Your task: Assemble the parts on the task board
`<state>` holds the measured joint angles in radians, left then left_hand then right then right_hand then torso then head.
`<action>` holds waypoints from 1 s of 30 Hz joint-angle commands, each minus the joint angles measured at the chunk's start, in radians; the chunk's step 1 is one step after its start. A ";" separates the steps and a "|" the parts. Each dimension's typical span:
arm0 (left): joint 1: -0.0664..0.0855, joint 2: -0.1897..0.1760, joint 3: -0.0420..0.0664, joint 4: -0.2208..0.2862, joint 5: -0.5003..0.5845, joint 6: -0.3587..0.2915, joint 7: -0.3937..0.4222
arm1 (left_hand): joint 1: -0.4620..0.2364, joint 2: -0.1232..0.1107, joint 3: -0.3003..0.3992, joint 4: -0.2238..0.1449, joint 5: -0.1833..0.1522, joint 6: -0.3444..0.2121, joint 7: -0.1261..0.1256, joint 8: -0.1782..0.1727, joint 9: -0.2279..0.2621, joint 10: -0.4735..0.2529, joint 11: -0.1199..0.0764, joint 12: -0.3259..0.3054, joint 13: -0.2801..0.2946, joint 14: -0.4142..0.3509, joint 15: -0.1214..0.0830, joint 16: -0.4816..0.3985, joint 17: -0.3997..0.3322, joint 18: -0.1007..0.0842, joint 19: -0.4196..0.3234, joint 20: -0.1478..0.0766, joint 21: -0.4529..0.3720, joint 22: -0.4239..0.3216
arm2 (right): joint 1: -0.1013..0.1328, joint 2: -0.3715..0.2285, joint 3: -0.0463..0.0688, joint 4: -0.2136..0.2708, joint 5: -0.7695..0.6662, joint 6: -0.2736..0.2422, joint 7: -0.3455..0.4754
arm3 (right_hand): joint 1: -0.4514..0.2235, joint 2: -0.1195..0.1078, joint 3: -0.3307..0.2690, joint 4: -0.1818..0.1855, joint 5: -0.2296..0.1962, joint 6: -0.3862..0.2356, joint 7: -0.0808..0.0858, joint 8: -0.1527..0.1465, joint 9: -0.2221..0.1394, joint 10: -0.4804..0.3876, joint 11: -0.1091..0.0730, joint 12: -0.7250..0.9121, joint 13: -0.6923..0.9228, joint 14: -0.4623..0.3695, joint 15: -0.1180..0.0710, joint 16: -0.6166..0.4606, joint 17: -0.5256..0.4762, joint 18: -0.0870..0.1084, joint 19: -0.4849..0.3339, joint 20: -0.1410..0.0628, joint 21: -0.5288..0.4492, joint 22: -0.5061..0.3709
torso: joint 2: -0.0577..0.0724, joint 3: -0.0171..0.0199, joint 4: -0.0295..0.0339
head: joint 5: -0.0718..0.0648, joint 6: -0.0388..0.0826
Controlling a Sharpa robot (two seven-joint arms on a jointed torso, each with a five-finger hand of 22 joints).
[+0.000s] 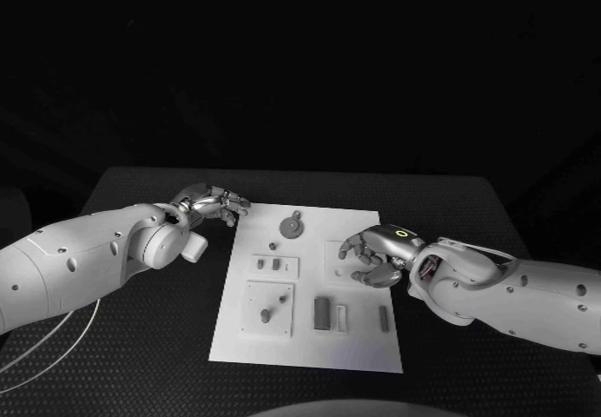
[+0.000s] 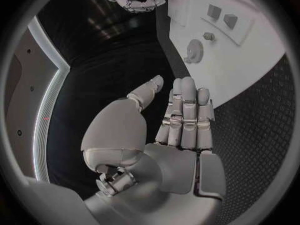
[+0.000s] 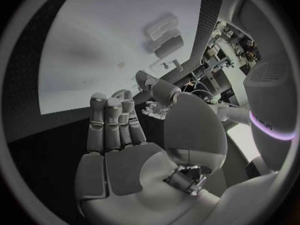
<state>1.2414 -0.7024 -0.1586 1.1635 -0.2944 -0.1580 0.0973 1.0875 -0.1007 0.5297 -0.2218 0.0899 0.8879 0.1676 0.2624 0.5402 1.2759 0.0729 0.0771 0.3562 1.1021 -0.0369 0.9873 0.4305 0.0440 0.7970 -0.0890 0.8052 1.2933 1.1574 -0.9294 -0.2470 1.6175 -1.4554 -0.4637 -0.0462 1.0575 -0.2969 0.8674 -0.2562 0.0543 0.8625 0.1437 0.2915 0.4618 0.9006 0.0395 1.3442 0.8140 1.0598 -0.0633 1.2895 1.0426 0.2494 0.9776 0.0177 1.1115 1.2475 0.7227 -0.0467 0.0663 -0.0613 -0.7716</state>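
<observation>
The white task board (image 1: 363, 343) lies mid-table with several small grey parts on it. A round part (image 1: 291, 226) sits near its far edge, and dark oblong parts (image 1: 322, 313) stand near the front. My left hand (image 1: 213, 205) hovers just off the board's far left corner. It holds nothing, with fingers straight and thumb apart (image 2: 181, 120). From that wrist I see the round part (image 2: 195, 50) and the board (image 2: 250, 70). My right hand (image 1: 374, 254) is over the board's right edge, also holding nothing, fingers (image 3: 112, 125) curled. The board (image 3: 81, 50) lies beyond them.
The black textured table (image 1: 488, 208) surrounds the board on all sides. A thin pale cable (image 1: 56, 343) loops over the table's front left corner, beneath my left arm. Raised rectangular blocks (image 3: 164, 35) stand on the board ahead of my right hand.
</observation>
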 commanded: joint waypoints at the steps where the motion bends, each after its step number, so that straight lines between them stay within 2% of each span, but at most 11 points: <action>1: 0.001 0.002 0.000 0.002 0.004 0.011 0.005 | -0.002 -0.003 0.002 0.006 -0.005 -0.006 -0.001 0.005 -0.001 -0.010 0.000 -0.006 0.002 0.004 0.003 -0.003 0.002 -0.011 0.009 -0.042 -0.006 0.001 | 0.008 -0.016 -0.001 0.006 0.282 0.132 -0.045 | -0.039 0.003 -0.032 0.028 -0.005 0.038 0.012 0.014 0.008 0.002 0.007 0.006 -0.003 0.005 0.005 0.005 -0.003 0.012 0.015 -0.001 0.008 -0.003 | 0.000 0.0000 -0.0007 | 0.003 0.003; 3: 0.001 0.002 0.000 0.003 0.003 0.010 0.004 | -0.003 -0.003 0.002 0.006 -0.005 -0.006 -0.001 0.005 -0.001 -0.010 0.000 -0.006 0.002 0.005 0.003 -0.003 0.002 -0.011 0.009 -0.042 -0.006 0.001 | 0.008 -0.032 -0.001 0.010 0.311 0.181 -0.079 | -0.085 0.009 -0.087 0.070 -0.007 0.080 -0.008 0.050 0.039 0.009 -0.012 -0.001 -0.014 0.013 -0.012 -0.004 -0.014 0.012 0.028 -0.010 0.003 -0.014 | 0.000 0.0004 -0.0003 | 0.000 0.006; 5: 0.001 0.003 0.000 0.003 0.002 0.011 0.005 | -0.003 -0.003 0.002 0.006 -0.005 -0.005 -0.001 0.005 -0.001 -0.009 0.000 -0.006 0.002 0.005 0.003 -0.003 0.002 -0.011 0.009 -0.042 -0.006 0.001 | 0.008 -0.044 -0.001 0.016 0.319 0.236 -0.131 | -0.103 0.014 -0.118 0.090 -0.006 0.090 -0.017 0.065 0.057 0.019 -0.021 -0.002 -0.020 0.022 -0.020 -0.007 -0.020 0.012 0.036 -0.018 0.000 -0.021 | 0.000 -0.0003 -0.0007 | 0.000 0.007; 7: 0.001 0.002 0.000 0.003 0.002 0.011 0.005 | -0.003 -0.003 0.001 0.006 -0.005 -0.005 -0.001 0.005 -0.001 -0.009 0.000 -0.006 0.002 0.005 0.003 -0.004 0.002 -0.011 0.009 -0.042 -0.006 0.002 | 0.008 -0.052 -0.001 0.019 0.335 0.262 -0.161 | -0.121 0.014 -0.136 0.103 -0.007 0.105 -0.023 0.077 0.068 0.026 -0.026 0.000 -0.021 0.029 -0.024 -0.006 -0.021 0.012 0.041 -0.020 0.002 -0.023 | 0.000 -0.0001 -0.0003 | -0.001 0.006; 9: 0.001 0.001 0.000 0.004 0.002 0.011 0.004 | -0.004 -0.003 0.001 0.007 -0.005 -0.005 -0.001 0.005 -0.001 -0.009 0.000 -0.006 0.002 0.005 0.003 -0.004 0.002 -0.011 0.009 -0.042 -0.006 0.002 | 0.007 -0.060 -0.001 0.020 0.440 0.300 -0.232 | -0.158 0.015 -0.173 0.128 -0.006 0.113 -0.032 0.090 0.086 0.040 -0.036 0.004 -0.023 0.042 -0.034 -0.003 -0.023 0.012 0.052 -0.026 0.006 -0.025 | 0.000 0.0006 -0.0006 | -0.001 0.008; 11: 0.000 0.000 0.000 0.003 0.002 0.011 0.004 | -0.004 -0.003 0.001 0.007 -0.005 -0.005 -0.001 0.005 -0.001 -0.009 0.000 -0.006 0.002 0.005 0.003 -0.004 0.002 -0.011 0.009 -0.042 -0.006 0.002 | 0.007 -0.069 -0.001 0.016 0.559 0.338 -0.286 | -0.173 0.011 -0.187 0.150 -0.006 0.131 -0.042 0.106 0.105 0.048 -0.045 0.005 -0.025 0.051 -0.042 -0.001 -0.025 0.012 0.060 -0.034 0.008 -0.027 | 0.000 0.0012 -0.0013 | -0.002 0.007; 15: -0.001 0.001 0.000 0.002 0.001 0.015 0.004 | -0.004 -0.003 0.001 0.007 -0.005 -0.005 -0.001 0.005 -0.001 -0.009 0.000 -0.005 0.002 0.005 0.003 -0.004 0.002 -0.011 0.010 -0.042 -0.006 0.002 | 0.007 -0.096 -0.001 0.030 0.519 0.391 -0.341 | -0.194 0.024 -0.192 0.183 -0.006 0.152 -0.060 0.129 0.142 0.077 -0.064 0.015 -0.026 0.082 -0.062 0.010 -0.025 0.012 0.090 -0.058 0.021 -0.031 | -0.002 0.0010 -0.0012 | -0.006 0.007; 19: -0.001 0.001 -0.001 -0.001 0.001 0.013 0.002 | -0.004 -0.001 0.001 0.008 -0.005 -0.005 -0.001 0.006 -0.002 -0.009 0.000 -0.005 0.002 0.005 0.003 -0.004 0.003 -0.011 0.010 -0.042 -0.006 0.003 | 0.007 -0.125 -0.001 0.051 0.494 0.432 -0.366 | -0.218 0.023 -0.192 0.211 -0.006 0.166 -0.070 0.135 0.160 0.102 -0.074 0.019 -0.027 0.107 -0.074 0.014 -0.026 0.012 0.112 -0.073 0.032 -0.032 | -0.001 0.0014 -0.0005 | -0.010 0.007; 23: -0.002 0.003 -0.005 -0.002 0.001 0.015 0.003 | -0.005 -0.001 0.001 0.008 -0.005 -0.006 -0.001 0.006 -0.002 -0.009 0.000 -0.005 0.002 0.005 0.003 -0.004 0.003 -0.011 0.010 -0.042 -0.006 0.003 | 0.007 -0.140 -0.001 0.065 0.469 0.437 -0.354 | -0.218 0.027 -0.181 0.222 -0.005 0.175 -0.077 0.131 0.166 0.122 -0.082 0.020 -0.028 0.125 -0.082 0.014 -0.028 0.012 0.125 -0.084 0.041 -0.033 | -0.001 0.0002 -0.0018 | -0.013 0.011; 26: -0.002 0.001 -0.018 0.003 0.001 0.016 0.004 | -0.006 -0.001 0.000 0.009 -0.005 -0.006 -0.001 0.006 -0.002 -0.009 0.000 -0.005 0.002 0.005 0.003 -0.004 0.003 -0.011 0.010 -0.042 -0.006 0.004 | 0.007 -0.145 -0.001 0.072 0.423 0.450 -0.363 | -0.216 0.049 -0.174 0.230 -0.005 0.201 -0.085 0.129 0.165 0.148 -0.089 0.020 -0.028 0.147 -0.085 0.016 -0.030 0.012 0.136 -0.087 0.051 -0.032 | -0.002 0.0005 -0.0023 | -0.014 0.011; 30: -0.002 0.000 -0.020 0.004 0.001 0.017 0.004 | -0.006 -0.001 0.000 0.009 -0.005 -0.006 -0.001 0.006 -0.002 -0.009 0.000 -0.005 0.002 0.005 0.003 -0.004 0.003 -0.011 0.010 -0.042 -0.006 0.004 | 0.007 -0.144 -0.001 0.077 0.375 0.498 -0.400 | -0.223 0.063 -0.171 0.237 -0.005 0.220 -0.091 0.123 0.162 0.168 -0.095 0.015 -0.028 0.162 -0.087 0.014 -0.032 0.012 0.142 -0.085 0.056 -0.033 | -0.001 0.0002 0.0005 | -0.017 0.012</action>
<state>1.2387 -0.7031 -0.1793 1.1644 -0.2950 -0.1565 0.0954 1.0875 -0.1007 0.5319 -0.2196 0.0899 0.8879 0.1677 0.2624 0.5394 1.2759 0.0728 0.0771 0.3569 1.1021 -0.0369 0.9873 0.4321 0.0434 0.8007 -0.0927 0.8052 1.2962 1.1651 -1.0739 -0.2479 1.6916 -1.0174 -0.0465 -0.3994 0.8348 -0.2391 0.6970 -0.0247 0.0503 1.0753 0.0522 0.4175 0.6250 1.0619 -0.0573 1.3593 0.7873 1.2149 -0.1515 1.3012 1.0112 0.2312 1.1148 -0.0698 1.1620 1.2156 0.7211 -0.0459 0.0651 -0.0767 -0.7603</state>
